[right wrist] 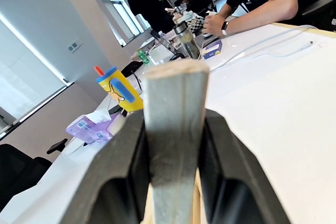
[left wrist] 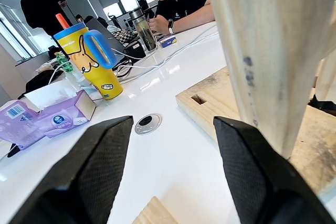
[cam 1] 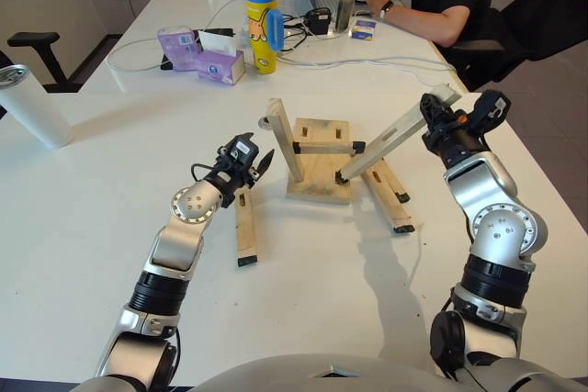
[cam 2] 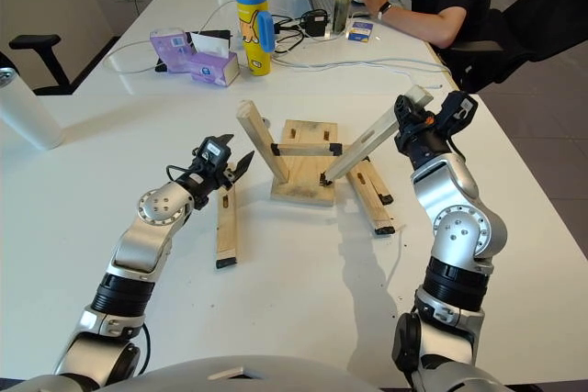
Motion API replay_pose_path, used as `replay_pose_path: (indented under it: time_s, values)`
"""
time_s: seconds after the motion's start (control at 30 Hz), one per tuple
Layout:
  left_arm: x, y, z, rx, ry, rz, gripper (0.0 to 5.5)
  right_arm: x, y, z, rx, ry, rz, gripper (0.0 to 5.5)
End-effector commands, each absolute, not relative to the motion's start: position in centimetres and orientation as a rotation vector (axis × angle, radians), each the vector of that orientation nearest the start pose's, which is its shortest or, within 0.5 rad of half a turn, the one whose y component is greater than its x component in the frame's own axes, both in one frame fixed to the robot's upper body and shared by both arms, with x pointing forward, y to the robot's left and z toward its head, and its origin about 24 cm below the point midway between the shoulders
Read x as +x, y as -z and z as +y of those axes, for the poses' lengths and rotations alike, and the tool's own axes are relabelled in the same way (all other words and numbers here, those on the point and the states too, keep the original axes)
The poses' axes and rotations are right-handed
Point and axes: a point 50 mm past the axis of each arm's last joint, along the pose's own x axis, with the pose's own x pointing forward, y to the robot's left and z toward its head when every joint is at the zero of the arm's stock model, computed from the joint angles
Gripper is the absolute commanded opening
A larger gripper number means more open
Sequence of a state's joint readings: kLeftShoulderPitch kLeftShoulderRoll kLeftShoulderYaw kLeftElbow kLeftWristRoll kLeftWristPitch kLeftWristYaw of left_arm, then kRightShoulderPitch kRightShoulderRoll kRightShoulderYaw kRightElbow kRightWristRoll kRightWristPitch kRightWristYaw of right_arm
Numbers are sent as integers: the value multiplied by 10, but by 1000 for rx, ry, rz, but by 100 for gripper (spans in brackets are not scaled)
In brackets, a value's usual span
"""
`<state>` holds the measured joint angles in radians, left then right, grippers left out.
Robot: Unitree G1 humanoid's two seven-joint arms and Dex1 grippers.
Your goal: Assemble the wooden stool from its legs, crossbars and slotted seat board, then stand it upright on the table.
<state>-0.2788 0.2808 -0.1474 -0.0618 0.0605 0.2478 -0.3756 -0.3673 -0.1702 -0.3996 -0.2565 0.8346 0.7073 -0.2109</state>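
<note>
The slotted seat board [cam 1: 322, 183] lies flat on the white table. One wooden leg [cam 1: 284, 138] stands tilted in it, joined to a crossbar [cam 1: 327, 147]. My right gripper [cam 1: 439, 119] is shut on the top of a second leg [cam 1: 386, 142], which slants down with its foot on the board. In the right wrist view that leg [right wrist: 176, 140] sits clamped between the fingers [right wrist: 125, 171]. My left gripper [cam 1: 250, 162] is open just left of the standing leg, above a loose leg [cam 1: 244, 227] lying on the table. Two more pieces [cam 1: 390, 192] lie right of the board.
A yellow tumbler [cam 1: 262, 28], purple tissue packs [cam 1: 207, 57] and cables sit at the back of the table. A white cylinder [cam 1: 29, 103] stands far left. A person sits at the far right corner. A round grommet [left wrist: 147, 123] is set in the tabletop near the board.
</note>
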Motion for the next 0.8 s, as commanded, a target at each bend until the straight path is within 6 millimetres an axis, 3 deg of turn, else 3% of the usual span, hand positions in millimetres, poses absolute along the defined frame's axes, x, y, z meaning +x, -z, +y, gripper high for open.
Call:
replay_pose_path:
  time_s: [0.03,0.23,0.5,0.8]
  values:
    - [295,-98,138,379,487,6,284,289,-126,-203,619,69,133,104]
    - [294,-100,139,373,471,-5,284,283,-121,-213,370,130,74,104]
    - [294,-103,136,367,469,-17,284,280,-103,-211,350,132,33,104]
    - [294,-112,130,305,482,-44,284,288,-109,-185,247,-19,-16,104]
